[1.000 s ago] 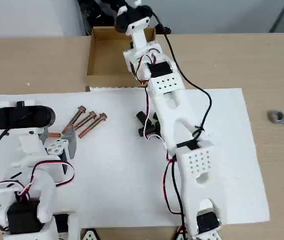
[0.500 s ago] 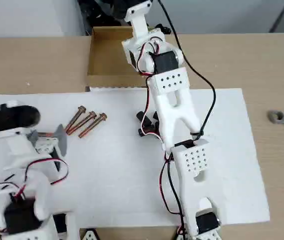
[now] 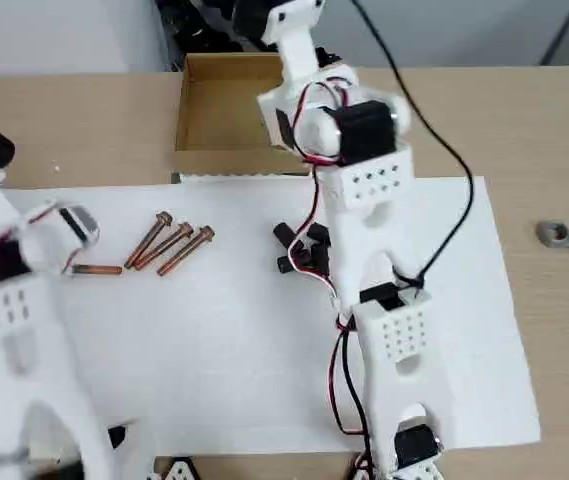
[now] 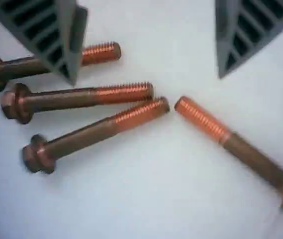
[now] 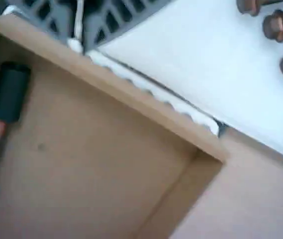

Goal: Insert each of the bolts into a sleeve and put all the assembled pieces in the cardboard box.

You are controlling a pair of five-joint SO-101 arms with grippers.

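On the white paper sheet [image 3: 234, 350], four copper-coloured threaded bolts [image 4: 81, 97] lie loose. The left gripper [image 4: 146, 77] hovers above them, pincer spread wide and empty. Black cylindrical sleeves [image 3: 286, 238] sit beside the right arm [image 3: 364, 180], which is stretched out over the brown cardboard box [image 3: 224, 160]. The box holds one sleeved bolt [image 5: 9, 92]. Whether the right gripper [image 5: 89, 20] is open cannot be told.

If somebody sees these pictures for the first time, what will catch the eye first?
Four copper bolts lie on the white sheet, beneath the open left gripper. In the cardboard box lies one assembled piece, a bolt in a black sleeve.
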